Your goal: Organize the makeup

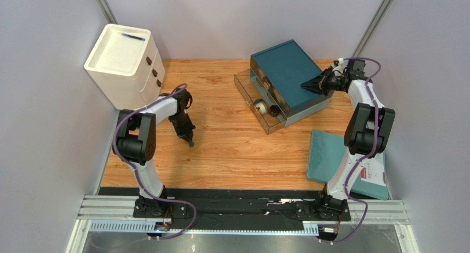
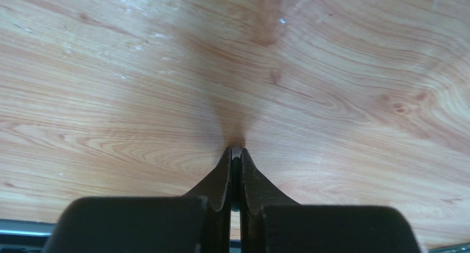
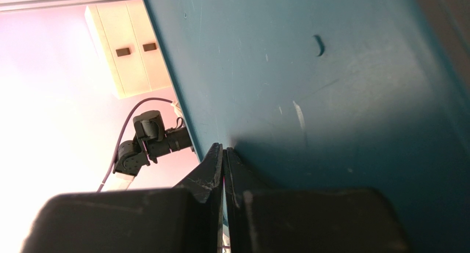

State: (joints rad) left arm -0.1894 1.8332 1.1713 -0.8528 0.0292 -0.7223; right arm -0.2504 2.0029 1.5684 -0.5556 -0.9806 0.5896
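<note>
My left gripper (image 1: 191,142) points straight down with its tips at the wooden table (image 1: 231,148). In the left wrist view the gripper (image 2: 235,151) is shut on a thin dark disc (image 2: 235,178), seen edge-on between the pads. The teal drawer box (image 1: 287,71) stands at the back right with a clear drawer (image 1: 245,96) pulled out. A small round jar (image 1: 260,105) and another small item (image 1: 273,112) lie in the drawer. My right gripper (image 1: 305,86) is shut and empty, with its tips against the box top (image 3: 331,88). The other makeup is hidden.
The white drawer cabinet (image 1: 118,57) stands at the back left, its drawers shut; it also shows in the right wrist view (image 3: 132,54). A flat teal panel (image 1: 331,159) with a red and white card (image 1: 372,175) lies by the right arm's base.
</note>
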